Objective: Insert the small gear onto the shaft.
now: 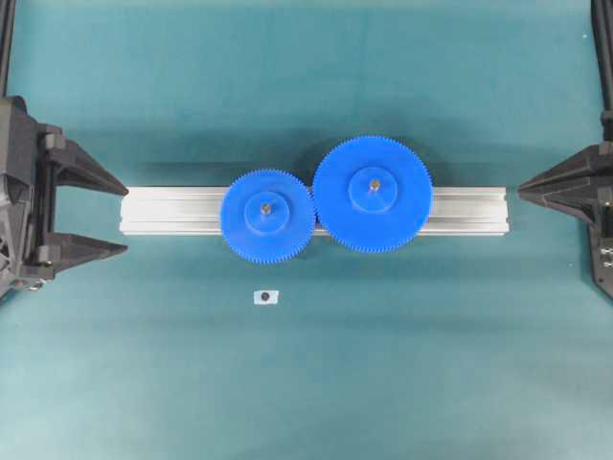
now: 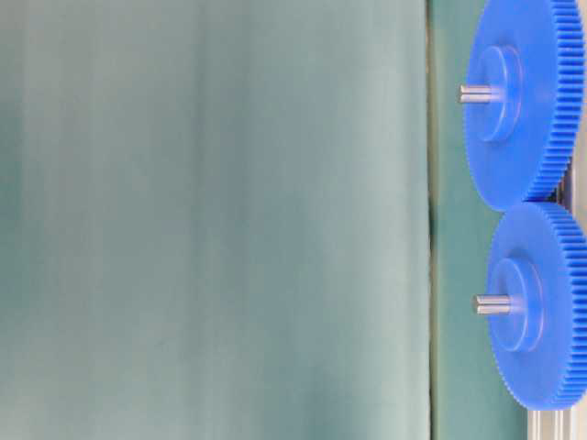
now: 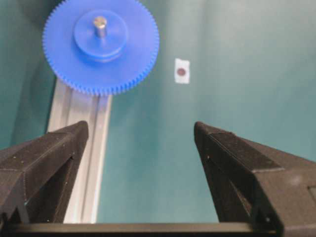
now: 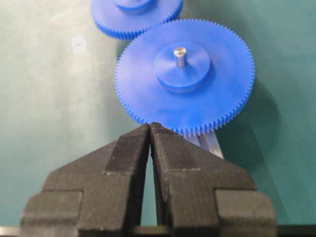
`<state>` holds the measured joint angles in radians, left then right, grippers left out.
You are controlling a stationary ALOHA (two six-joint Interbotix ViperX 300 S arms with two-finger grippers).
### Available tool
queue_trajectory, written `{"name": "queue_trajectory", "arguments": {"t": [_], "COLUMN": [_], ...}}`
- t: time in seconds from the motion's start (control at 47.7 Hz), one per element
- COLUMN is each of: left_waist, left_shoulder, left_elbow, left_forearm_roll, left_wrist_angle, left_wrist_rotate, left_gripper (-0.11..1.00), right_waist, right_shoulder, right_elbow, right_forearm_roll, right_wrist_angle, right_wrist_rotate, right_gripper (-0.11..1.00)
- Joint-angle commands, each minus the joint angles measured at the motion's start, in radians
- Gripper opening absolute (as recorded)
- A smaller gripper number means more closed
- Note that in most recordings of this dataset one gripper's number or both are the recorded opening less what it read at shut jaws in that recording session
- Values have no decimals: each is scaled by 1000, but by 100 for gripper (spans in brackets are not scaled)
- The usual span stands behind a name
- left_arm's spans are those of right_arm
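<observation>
The left tool [image 1: 115, 218] stands wide open and holds nothing, its two fingers [image 3: 47, 148] straddling the left end of the aluminium bar [image 1: 172, 211] without touching it; the right tool [image 1: 525, 192] is closed, tips together, also empty, just off the bar's right end. Taking the bar as landmark: the small gear [image 1: 267, 215] sits on it left of centre, already threaded over the shaft [image 1: 266, 204], whose tip stands up through the hub; the large gear [image 1: 372, 194] sits right of centre on its own pin [image 1: 374, 184], its teeth meeting those of the small gear. A small white tag [image 1: 265, 297] lies on the counter [image 1: 306, 383] in front of the bar. The task appears complete, so the chief risk is a stray move: the left tool driven along the bar would strike the small gear's rim and lift or tilt it off the shaft, and the meshed teeth would carry any turn to its neighbour. Open room lies in front of and behind the bar, and outward past both its ends.
</observation>
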<state>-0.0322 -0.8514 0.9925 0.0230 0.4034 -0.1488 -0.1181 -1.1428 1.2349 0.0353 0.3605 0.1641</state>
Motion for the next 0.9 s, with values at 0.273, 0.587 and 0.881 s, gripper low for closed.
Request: {"name": "queue_trajectory", "arguments": {"t": [0.273,0.587,0.881], "left_waist": [-2,-3,-3], "left_shoulder": [-5,-5,-5], "left_elbow": [-8,-6,3], "left_forearm_roll": [0,0,0], "left_wrist_angle": [-9,-21,-21], "left_wrist_rotate": [-2,3,3], "left_gripper": [86,86,86], "right_waist": [-3,-3,-3], "right_shoulder": [6,5,6], "right_elbow": [-11,-9,-11], "right_forearm_roll": [-9,-11,-9], "right_wrist_angle": [-21,-35,-43], "right_wrist_rotate": [8,8,8], "right_gripper": [14,14,14]}}
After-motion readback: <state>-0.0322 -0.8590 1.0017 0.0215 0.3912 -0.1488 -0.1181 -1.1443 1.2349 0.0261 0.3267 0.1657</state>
